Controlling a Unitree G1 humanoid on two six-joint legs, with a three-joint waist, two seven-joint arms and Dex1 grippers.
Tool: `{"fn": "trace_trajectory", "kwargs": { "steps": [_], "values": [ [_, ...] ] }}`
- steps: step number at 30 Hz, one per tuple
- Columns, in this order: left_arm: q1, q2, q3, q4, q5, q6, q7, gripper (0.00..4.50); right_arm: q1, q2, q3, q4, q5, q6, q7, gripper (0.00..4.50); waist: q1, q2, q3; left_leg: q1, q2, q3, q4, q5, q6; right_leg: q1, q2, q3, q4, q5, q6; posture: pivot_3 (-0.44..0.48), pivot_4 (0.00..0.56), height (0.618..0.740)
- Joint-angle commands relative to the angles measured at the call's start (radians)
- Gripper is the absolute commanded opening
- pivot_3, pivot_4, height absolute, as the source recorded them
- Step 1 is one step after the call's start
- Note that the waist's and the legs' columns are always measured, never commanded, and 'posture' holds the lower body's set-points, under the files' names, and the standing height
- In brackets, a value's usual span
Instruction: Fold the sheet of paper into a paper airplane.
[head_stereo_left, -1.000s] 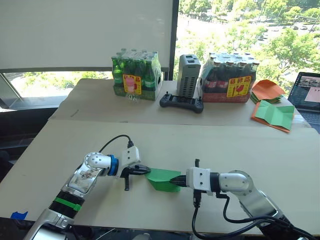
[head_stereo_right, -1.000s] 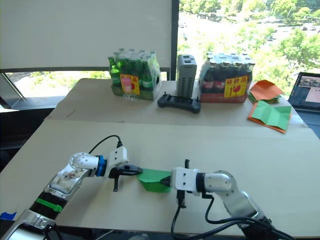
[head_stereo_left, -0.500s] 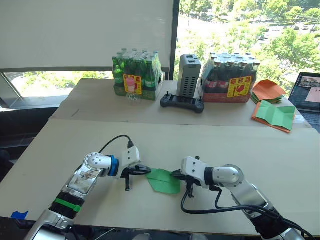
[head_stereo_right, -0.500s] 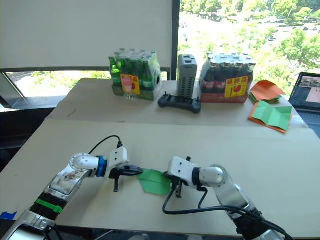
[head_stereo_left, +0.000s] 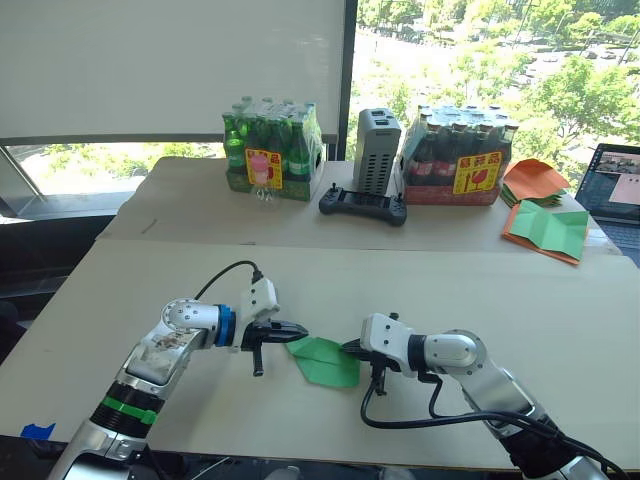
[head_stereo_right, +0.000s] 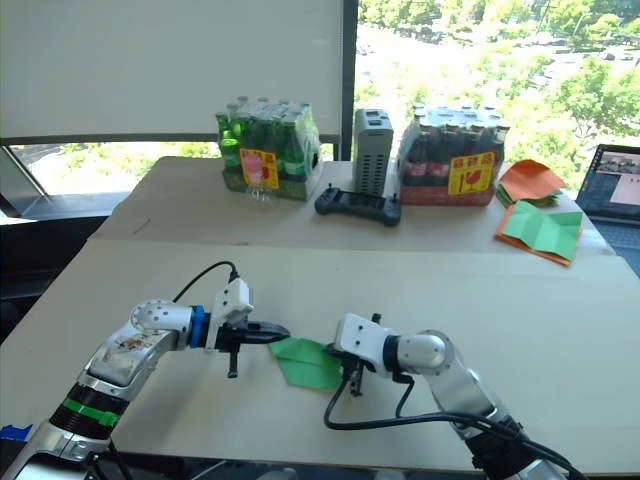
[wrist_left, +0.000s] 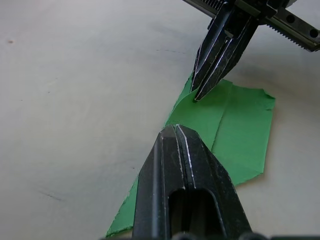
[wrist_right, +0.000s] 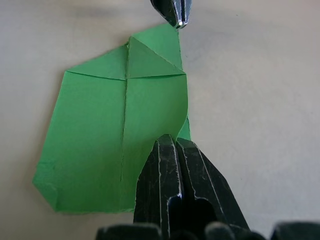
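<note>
Green sheet of paper (head_stereo_left: 325, 361), partly folded with a pointed end, lies flat on the tabletop (head_stereo_left: 450, 275) between the two grippers. Left gripper (head_stereo_left: 298, 329), fingers closed and empty, hovers at its point; right gripper (head_stereo_left: 347, 350), fingers closed, presses its opposite edge.

— Anything covered? 
— The right gripper (wrist_right: 175, 142), fingers pressed together, covers part of the sheet of paper's (wrist_right: 100, 145) right edge.
— Anything cut off?
— The laptop (head_stereo_left: 617, 190), at the frame's edge.
</note>
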Motion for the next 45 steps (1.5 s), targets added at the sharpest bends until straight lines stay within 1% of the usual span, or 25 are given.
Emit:
{"fn": "trace_trajectory", "kwargs": {
  "steps": [1, 6, 9, 12, 15, 20, 23, 25, 29, 30, 38, 45],
  "values": [
    [-0.004, -0.023, -0.018, 0.024, 0.02, -0.038, 0.008, 0.0, 0.008, -0.002, 0.01, -0.005, -0.008, 0.022, 0.001, 0.01, 0.0, 0.0, 0.0, 0.0, 0.0, 0.0, 0.0, 0.0, 0.0, 0.0, 0.0, 0.0, 0.0, 0.0, 0.0, 0.0, 0.15, 0.675],
    [-0.019, -0.047, -0.059, 0.057, 0.053, -0.061, 0.005, 0.0, 0.008, -0.003, 0.01, -0.014, -0.005, 0.034, 0.001, 0.01, 0.0, 0.0, 0.0, 0.0, 0.0, 0.0, 0.0, 0.0, 0.0, 0.0, 0.0, 0.0, 0.0, 0.0, 0.0, 0.0, 0.15, 0.675],
    [-0.013, -0.041, -0.084, 0.097, 0.101, -0.102, 0.008, 0.0, 0.005, 0.004, 0.004, -0.024, 0.002, 0.045, -0.005, 0.01, 0.0, 0.0, 0.0, 0.0, 0.0, 0.0, 0.0, 0.0, 0.0, 0.0, 0.0, 0.0, 0.0, 0.0, 0.0, 0.0, 0.15, 0.675],
    [-0.01, -0.047, -0.078, 0.112, 0.104, -0.109, 0.014, 0.0, 0.003, 0.021, -0.023, -0.061, 0.054, 0.083, 0.0, 0.86, 0.0, 0.0, 0.0, 0.0, 0.0, 0.0, 0.0, 0.0, 0.0, 0.0, 0.0, 0.0, 0.0, 0.0, 0.0, 0.0, 0.15, 0.675],
    [-0.015, -0.049, -0.081, 0.13, 0.116, -0.122, 0.02, 0.0, -0.004, 0.036, -0.043, -0.094, 0.078, 0.086, -0.01, 1.9, 0.001, 0.0, 0.0, 0.0, 0.0, 0.0, 0.0, 0.0, 0.0, 0.0, 0.0, 0.0, 0.0, 0.0, 0.0, 0.0, 0.15, 0.675],
    [-0.006, -0.044, -0.1, 0.135, 0.132, -0.134, 0.01, 0.0, -0.026, 0.081, -0.066, -0.152, 0.131, 0.094, -0.028, 1.9, 0.0, 0.0, 0.0, 0.0, 0.0, 0.0, 0.0, 0.0, 0.0, 0.0, 0.0, 0.0, 0.0, 0.0, 0.0, 0.0, 0.15, 0.675],
    [0.007, -0.038, -0.111, 0.133, 0.145, -0.142, 0.008, 0.0, -0.031, 0.088, -0.039, -0.164, 0.121, 0.102, -0.03, 1.9, 0.0, 0.0, 0.0, 0.0, 0.0, 0.0, 0.0, 0.0, 0.0, 0.0, 0.0, 0.0, 0.0, 0.0, 0.0, 0.0, 0.15, 0.675],
    [0.012, -0.037, -0.11, 0.132, 0.147, -0.142, 0.007, 0.0, -0.027, 0.077, -0.002, -0.154, 0.081, 0.1, -0.035, 1.39, 0.0, 0.0, 0.0, 0.0, 0.0, 0.0, 0.0, 0.0, 0.0, 0.0, 0.0, 0.0, 0.0, 0.0, 0.0, 0.0, 0.15, 0.675],
    [0.013, -0.038, -0.107, 0.125, 0.147, -0.138, 0.009, 0.0, -0.007, 0.066, 0.03, -0.135, 0.068, 0.105, -0.028, 0.09, 0.0, 0.0, 0.0, 0.001, 0.0, 0.0, 0.0, 0.0, 0.0, 0.0, 0.0, 0.0, 0.0, 0.0, 0.0, 0.0, 0.15, 0.675],
    [0.014, -0.037, -0.107, 0.124, 0.148, -0.138, 0.01, 0.0, -0.007, 0.066, 0.037, -0.124, 0.058, 0.1, -0.031, 0.01, 0.0, 0.0, 0.0, 0.001, 0.0, 0.0, 0.0, 0.0, 0.0, 0.0, 0.0, 0.0, 0.0, 0.0, 0.0, 0.0, 0.15, 0.675],
    [0.019, -0.031, -0.109, 0.109, 0.156, -0.144, 0.013, 0.0, -0.026, 0.083, 0.062, -0.038, 0.03, 0.074, -0.033, 0.01, 0.0, 0.0, 0.0, 0.001, 0.0, 0.0, 0.0, 0.0, 0.0, 0.001, 0.0, 0.0, 0.0, 0.0, 0.0, 0.0, 0.15, 0.675],
    [0.019, -0.026, -0.105, 0.099, 0.158, -0.145, 0.015, 0.0, -0.007, 0.05, 0.087, 0.005, -0.008, 0.084, -0.013, 0.01, -0.002, 0.0, 0.0, 0.002, 0.0, 0.0, 0.0, 0.0, 0.0, 0.001, 0.0, 0.0, 0.0, 0.0, 0.0, 0.0, 0.15, 0.675]
  ]
}}
